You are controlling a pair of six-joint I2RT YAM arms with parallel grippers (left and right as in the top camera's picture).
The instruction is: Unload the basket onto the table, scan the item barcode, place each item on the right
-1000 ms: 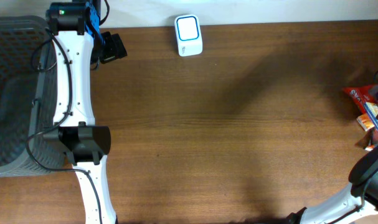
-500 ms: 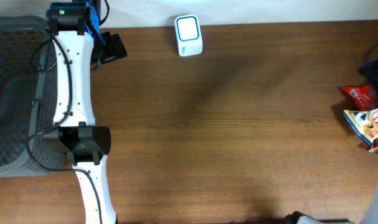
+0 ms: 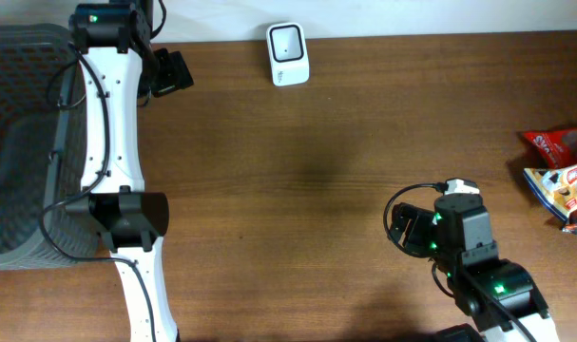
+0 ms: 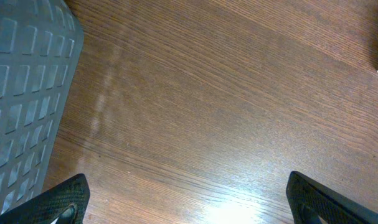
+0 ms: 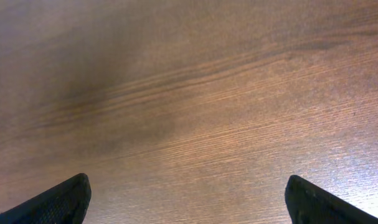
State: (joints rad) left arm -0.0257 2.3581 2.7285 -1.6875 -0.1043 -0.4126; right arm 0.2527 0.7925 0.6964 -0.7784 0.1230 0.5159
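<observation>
The table [image 3: 317, 190] was dark brown wood, its grain running left to right, with a soft glare across it. A small white scanner [image 3: 288, 54] sat at the far edge, a little left of the middle, its window facing up. At the left end a grey basket [image 3: 22, 142] with gridded walls rested on the wood. At the right edge lay a red snack packet [image 3: 557, 144] and, just nearer, a pale packet [image 3: 562, 185] with red lettering.

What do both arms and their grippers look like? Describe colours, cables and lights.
The left arm has white links, black joints, black cables running along it and one green light. The right arm shows black housings with green lights and a looped black cable. The left fingertips and right fingertips are black.
</observation>
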